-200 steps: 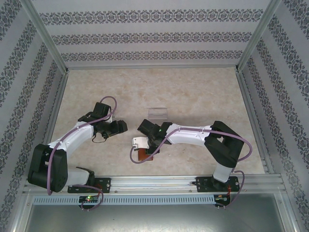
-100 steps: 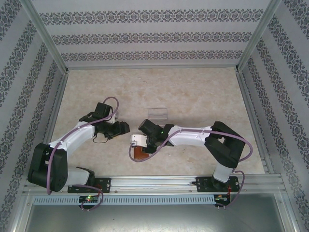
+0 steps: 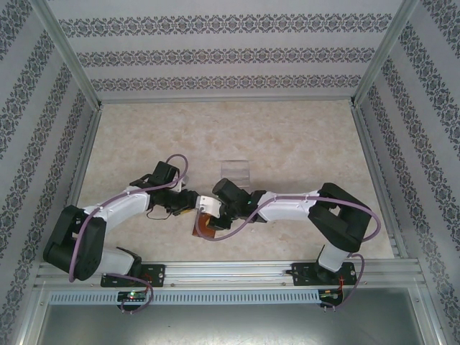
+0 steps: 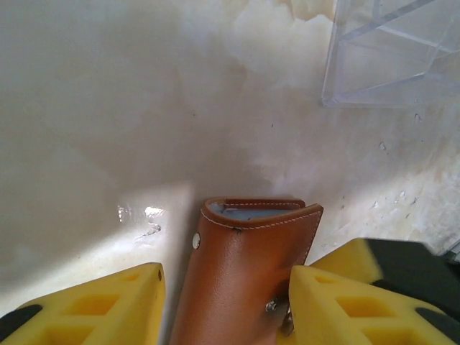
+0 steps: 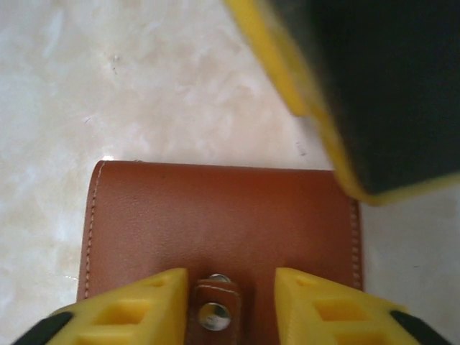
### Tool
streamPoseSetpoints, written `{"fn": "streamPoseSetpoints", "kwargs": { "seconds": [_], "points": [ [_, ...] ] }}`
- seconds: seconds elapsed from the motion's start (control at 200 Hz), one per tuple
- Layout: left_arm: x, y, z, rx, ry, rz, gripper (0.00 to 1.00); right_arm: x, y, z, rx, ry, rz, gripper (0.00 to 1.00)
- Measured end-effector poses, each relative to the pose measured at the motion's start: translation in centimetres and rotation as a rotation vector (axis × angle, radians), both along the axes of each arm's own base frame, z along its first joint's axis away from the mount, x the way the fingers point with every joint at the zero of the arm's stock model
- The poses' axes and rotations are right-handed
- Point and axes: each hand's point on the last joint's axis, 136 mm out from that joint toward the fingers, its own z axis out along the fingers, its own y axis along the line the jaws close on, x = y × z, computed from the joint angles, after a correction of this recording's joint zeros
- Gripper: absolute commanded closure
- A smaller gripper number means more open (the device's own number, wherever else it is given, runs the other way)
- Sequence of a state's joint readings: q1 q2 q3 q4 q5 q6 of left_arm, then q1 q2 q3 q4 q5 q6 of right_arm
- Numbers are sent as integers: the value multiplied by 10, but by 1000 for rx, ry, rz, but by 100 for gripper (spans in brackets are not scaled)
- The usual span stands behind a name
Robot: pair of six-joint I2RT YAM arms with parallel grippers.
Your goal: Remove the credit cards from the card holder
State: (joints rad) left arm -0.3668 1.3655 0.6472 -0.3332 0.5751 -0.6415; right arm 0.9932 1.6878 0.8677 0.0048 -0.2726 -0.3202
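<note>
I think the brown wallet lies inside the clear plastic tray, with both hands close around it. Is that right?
Not quite. The brown wallet lies on the bare table, apart from the clear plastic tray, as the left wrist view shows. The rest is right: the left hand and the right hand are both close around it.

One reddish-brown leather card holder [image 5: 223,215] on one pale marbled tabletop [image 3: 287,136]. One clear plastic tray [image 4: 388,50]. Two robot arms: left arm [image 3: 118,203], right arm [image 3: 287,207], two yellow fingers [image 5: 122,309] apiece. One metal snap [image 5: 213,315] on one strap tab [image 5: 214,295].
</note>
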Motion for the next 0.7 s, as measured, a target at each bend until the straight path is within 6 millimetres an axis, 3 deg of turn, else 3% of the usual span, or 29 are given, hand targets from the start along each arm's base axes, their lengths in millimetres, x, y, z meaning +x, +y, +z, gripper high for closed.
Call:
{"fn": "streamPoseSetpoints", "kwargs": {
  "seconds": [0.18, 0.35, 0.6, 0.7],
  "points": [
    [3, 8, -4, 51, -7, 23, 50, 6, -8, 27, 42, -1, -101, 47],
    [16, 14, 3, 71, -37, 56, 49, 16, -20, 46, 52, 69, -336, 46],
    [36, 41, 7, 83, -55, 151, 48, 24, -28, 68, 40, 383, -793, 44],
    [40, 47, 10, 93, -60, 161, 46, 18, -29, 63, 21, 509, -909, 40]
  ]
}}
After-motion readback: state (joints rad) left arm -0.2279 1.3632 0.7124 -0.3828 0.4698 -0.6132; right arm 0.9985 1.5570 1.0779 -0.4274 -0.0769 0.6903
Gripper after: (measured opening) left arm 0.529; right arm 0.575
